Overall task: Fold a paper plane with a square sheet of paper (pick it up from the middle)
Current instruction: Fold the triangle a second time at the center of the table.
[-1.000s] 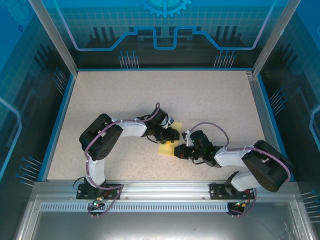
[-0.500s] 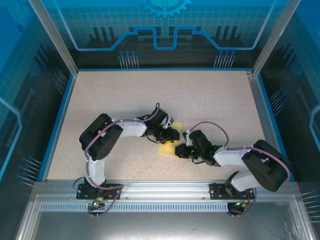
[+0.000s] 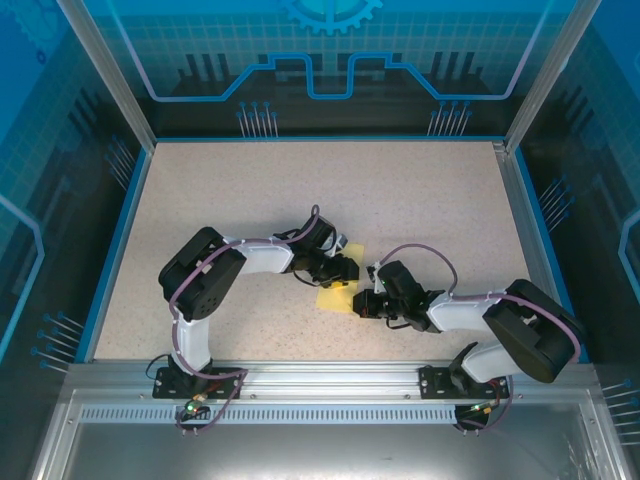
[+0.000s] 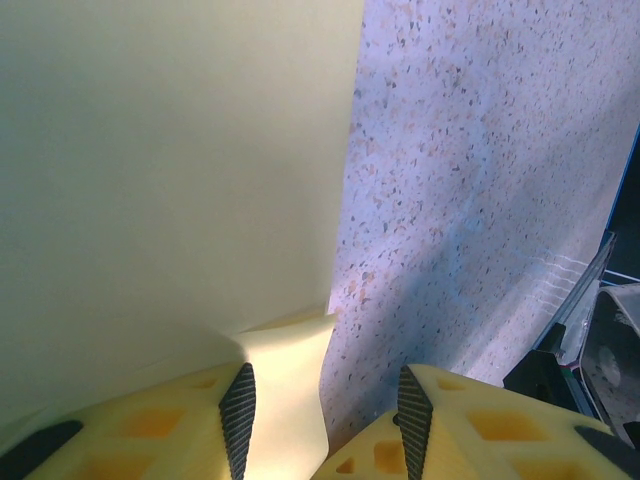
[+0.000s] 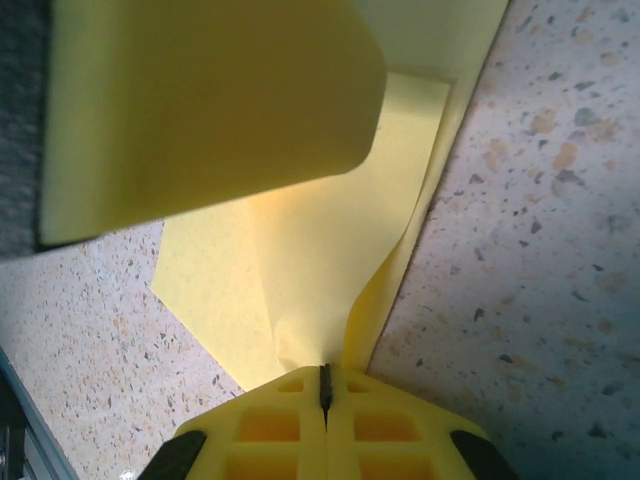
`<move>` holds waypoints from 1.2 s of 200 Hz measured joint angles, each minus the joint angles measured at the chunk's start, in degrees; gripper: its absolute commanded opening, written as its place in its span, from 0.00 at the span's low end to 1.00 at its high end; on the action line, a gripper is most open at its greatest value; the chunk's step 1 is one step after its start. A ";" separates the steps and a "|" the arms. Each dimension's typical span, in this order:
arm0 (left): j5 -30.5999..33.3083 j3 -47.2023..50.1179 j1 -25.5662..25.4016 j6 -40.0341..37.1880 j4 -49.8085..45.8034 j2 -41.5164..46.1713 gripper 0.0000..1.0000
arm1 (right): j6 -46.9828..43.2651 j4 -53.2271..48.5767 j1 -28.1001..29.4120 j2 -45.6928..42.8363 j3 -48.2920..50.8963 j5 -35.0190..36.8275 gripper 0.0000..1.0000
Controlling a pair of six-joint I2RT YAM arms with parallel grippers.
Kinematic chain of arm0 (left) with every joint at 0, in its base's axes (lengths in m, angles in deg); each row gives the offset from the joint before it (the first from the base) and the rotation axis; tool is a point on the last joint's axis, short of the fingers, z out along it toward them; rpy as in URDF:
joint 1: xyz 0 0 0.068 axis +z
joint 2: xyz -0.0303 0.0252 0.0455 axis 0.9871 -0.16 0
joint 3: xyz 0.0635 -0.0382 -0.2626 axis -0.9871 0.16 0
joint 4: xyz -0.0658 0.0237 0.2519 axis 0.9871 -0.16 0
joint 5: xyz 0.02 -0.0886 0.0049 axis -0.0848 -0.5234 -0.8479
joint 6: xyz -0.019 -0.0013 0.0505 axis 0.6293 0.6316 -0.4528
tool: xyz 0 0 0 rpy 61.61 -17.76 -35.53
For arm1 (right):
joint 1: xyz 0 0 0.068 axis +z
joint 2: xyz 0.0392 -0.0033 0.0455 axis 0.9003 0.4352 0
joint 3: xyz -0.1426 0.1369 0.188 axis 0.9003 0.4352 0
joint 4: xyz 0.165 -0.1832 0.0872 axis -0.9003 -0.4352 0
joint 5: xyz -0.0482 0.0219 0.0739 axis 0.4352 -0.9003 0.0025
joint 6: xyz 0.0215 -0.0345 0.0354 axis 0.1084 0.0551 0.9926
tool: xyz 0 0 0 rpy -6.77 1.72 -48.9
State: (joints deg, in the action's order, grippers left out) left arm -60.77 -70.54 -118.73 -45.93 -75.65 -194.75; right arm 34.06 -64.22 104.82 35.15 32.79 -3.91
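Top external view gives you the square sheet of paper (image 3: 330,299) lying on the speckled table (image 3: 420,200), a little toward 6 o'clock from the table's middle, between the two arms. The left gripper (image 3: 340,272) reaches over the sheet's middle from its 9 to 10 o'clock side. The right gripper (image 3: 360,303) sits at its 3 o'clock edge, and the two grippers are close together.

Look at the left wrist view and you find the square sheet of paper (image 4: 170,170) spread flat from 9 o'clock round to 12 o'clock, with its straight edge running down the middle and bare table (image 4: 480,200) at 3 o'clock. The left gripper (image 4: 325,405) has its jaws apart. Between the two black pads (image 4: 237,405) a small corner of the sheet curls upward. It lies against the pad at 7 o'clock, while the pad at 5 o'clock stands clear of it over the table. Nothing is pinched there.

Turn to the right wrist view and you see the right gripper (image 5: 324,385) with its jaws pressed together on the square sheet of paper (image 5: 300,290). The paper rises from the table in a fold and narrows into the seam between the fingers at 6 o'clock. A layered edge of the sheet runs up toward 1 o'clock. One yellow finger of the left gripper (image 5: 200,110) looms large at 10 to 11 o'clock, above the sheet.
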 measured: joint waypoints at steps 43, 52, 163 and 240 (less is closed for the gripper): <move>0.00 0.00 0.00 0.00 0.00 0.00 0.46 | -0.24 -0.17 0.00 -0.11 -0.07 0.00 0.04; 0.00 0.00 0.00 0.00 0.00 0.00 0.46 | -0.24 -0.50 0.00 -0.55 -0.07 0.00 0.04; -0.48 -0.02 0.24 0.02 0.13 -0.22 0.46 | 3.52 4.39 2.82 -1.99 0.50 -1.33 0.04; -0.48 -0.02 0.24 0.02 0.13 -0.22 0.46 | 3.41 1.01 3.39 0.46 -0.70 1.88 0.04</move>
State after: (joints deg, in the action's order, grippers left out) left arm -61.25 -70.56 -118.49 -45.90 -75.52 -194.97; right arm 37.47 -63.21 108.21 35.61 32.09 -2.03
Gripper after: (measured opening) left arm 0.457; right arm 0.044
